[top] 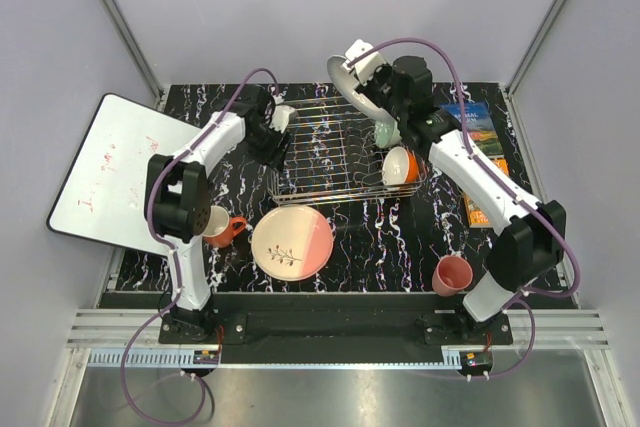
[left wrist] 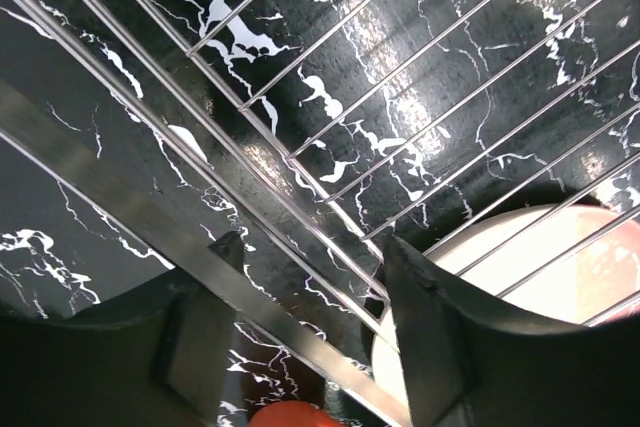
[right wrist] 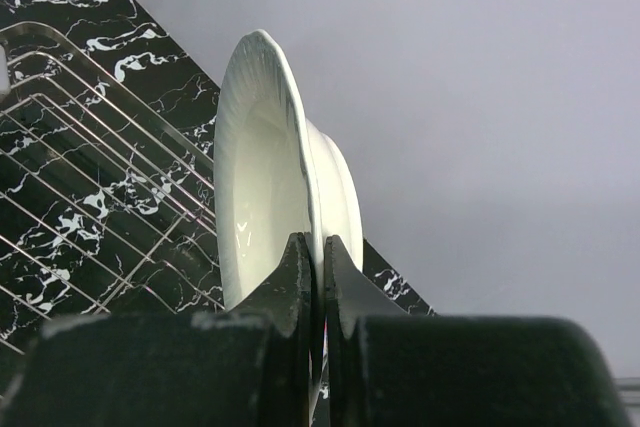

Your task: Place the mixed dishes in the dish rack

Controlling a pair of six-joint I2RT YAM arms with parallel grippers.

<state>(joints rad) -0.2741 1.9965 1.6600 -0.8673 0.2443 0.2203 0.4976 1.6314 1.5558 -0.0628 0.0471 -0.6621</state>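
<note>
The silver wire dish rack (top: 335, 159) stands mid-table. A mint-green bowl (top: 385, 134) and an orange bowl (top: 400, 167) sit at its right end. My right gripper (top: 372, 75) is shut on the rim of the white plate (top: 343, 79) and holds it on edge above the rack's far side; the right wrist view shows the plate (right wrist: 262, 172) pinched in the gripper (right wrist: 320, 247). My left gripper (top: 277, 132) is open and straddles the rack's left rim bar (left wrist: 150, 222). The pink-and-cream plate (top: 292, 242), orange-red mug (top: 226, 231) and pink cup (top: 452, 275) are on the table.
A white board (top: 105, 172) lies at the left, overhanging the table edge. Two colourful books (top: 478, 137) lie right of the rack. The left arm's elbow partly covers the mug. Grey walls close in the back and sides.
</note>
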